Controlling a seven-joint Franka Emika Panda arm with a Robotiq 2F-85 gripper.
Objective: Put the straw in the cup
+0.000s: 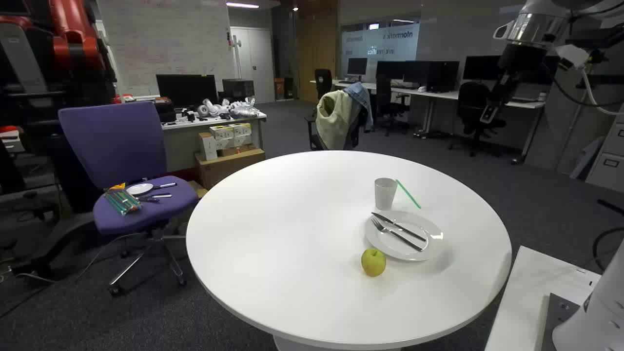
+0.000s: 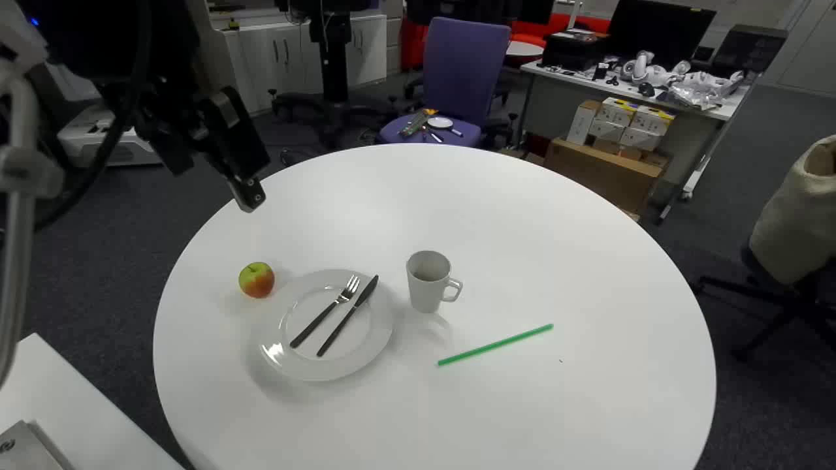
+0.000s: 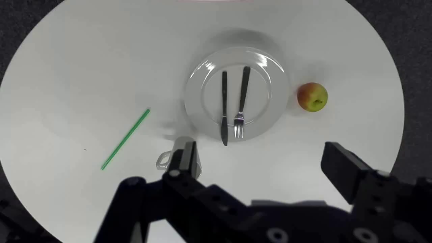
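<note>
The straw is a thin green tube. It lies flat on the table in both exterior views (image 1: pixel 408 194) (image 2: pixel 495 344) and in the wrist view (image 3: pixel 125 139). The cup is a small white mug with a handle, standing upright between straw and plate in both exterior views (image 1: pixel 385 194) (image 2: pixel 426 284). In the wrist view, the cup (image 3: pixel 182 145) is partly hidden behind the left finger. My gripper (image 3: pixel 260 153) is open with nothing between its fingers. It hangs high above the table, apart from everything, in both exterior views (image 1: pixel 489 113) (image 2: pixel 215 176).
A wide white plate (image 2: pixel 382 320) holds a fork (image 2: pixel 323 314) and a knife (image 2: pixel 349 314). It stands beside the cup. An apple (image 2: pixel 257 280) is on the plate's far side from the cup. All stand on a round white table (image 1: pixel 292 234). A purple chair (image 1: pixel 117 146) is beyond.
</note>
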